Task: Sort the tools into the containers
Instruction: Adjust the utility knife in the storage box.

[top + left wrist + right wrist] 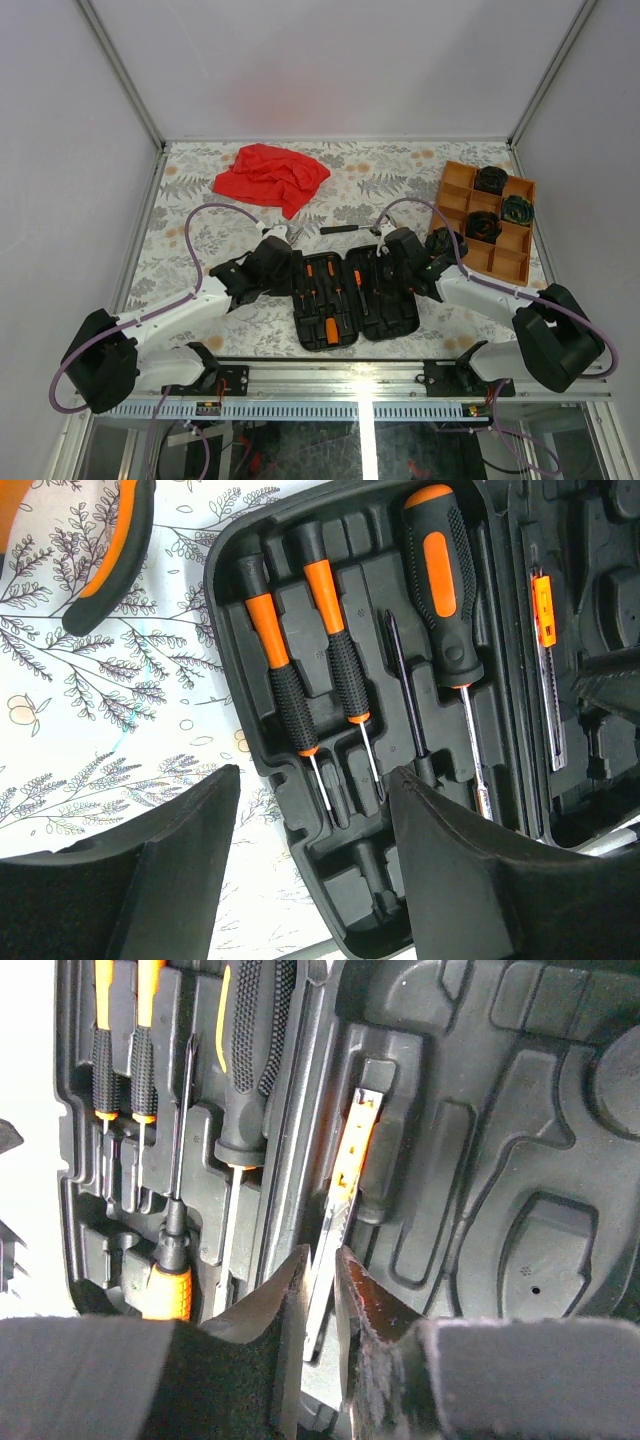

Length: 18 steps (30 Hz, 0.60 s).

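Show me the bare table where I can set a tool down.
Free: the far strip of table between cloth and tray; also the left side nearer than the cloth. Crowded: around the case, flanked by the left gripper and the right gripper, nearly shut above the knife.

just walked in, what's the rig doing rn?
Tool sorting, partway through. The right gripper is just above a slim orange-and-metal tool lying at a slot in the right half of the open black case. The left gripper is open and holds nothing, over the case's left half, where screwdrivers sit in slots. Orange-handled pliers lie on the table beside the case. Coiled bundles sit in the orange tray.
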### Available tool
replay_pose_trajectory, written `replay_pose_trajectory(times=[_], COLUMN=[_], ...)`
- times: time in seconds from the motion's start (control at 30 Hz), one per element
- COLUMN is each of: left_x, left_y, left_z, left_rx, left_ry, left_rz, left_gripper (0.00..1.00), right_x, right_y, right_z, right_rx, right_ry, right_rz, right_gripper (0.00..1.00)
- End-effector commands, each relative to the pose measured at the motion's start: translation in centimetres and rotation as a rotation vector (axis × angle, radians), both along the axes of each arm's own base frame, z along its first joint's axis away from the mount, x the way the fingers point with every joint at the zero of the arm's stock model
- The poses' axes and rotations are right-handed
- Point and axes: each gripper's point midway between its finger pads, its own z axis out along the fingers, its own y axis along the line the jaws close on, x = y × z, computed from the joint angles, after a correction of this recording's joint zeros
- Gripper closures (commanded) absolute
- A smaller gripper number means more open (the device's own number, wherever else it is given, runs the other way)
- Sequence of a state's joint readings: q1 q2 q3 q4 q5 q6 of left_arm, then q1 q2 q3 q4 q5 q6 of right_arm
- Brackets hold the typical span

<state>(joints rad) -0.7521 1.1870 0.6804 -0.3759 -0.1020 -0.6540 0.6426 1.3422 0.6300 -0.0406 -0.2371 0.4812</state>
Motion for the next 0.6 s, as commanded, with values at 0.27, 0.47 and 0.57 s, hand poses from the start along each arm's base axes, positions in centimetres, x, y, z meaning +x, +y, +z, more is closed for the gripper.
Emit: replay_pose_trajectory(times=[0.27, 0.47, 0.57], left_x=[0.8, 0.7, 0.7], left_y=[-0.4, -0.3, -0.2], left_z=[0.4, 0.3, 0.2], left_rx=[-0.010, -0.007, -0.005], left_ry=[-0.036, -0.035, -0.034], left_rz=[0.011, 0.012, 0.013], left_gripper=[0.41, 0.41, 0.41], right_x=[0.2, -0.1, -0.3], right_y=[1.3, 0.8, 0.5], right_z=[-0.4, -1.6, -2.3], right_rx=[-0.079, -0.166, -0.216], right_ry=[-0.014, 0.001, 0.010], right_rz=[0.062, 0.057, 0.063], right_gripper=[0.78, 0.79, 0.78])
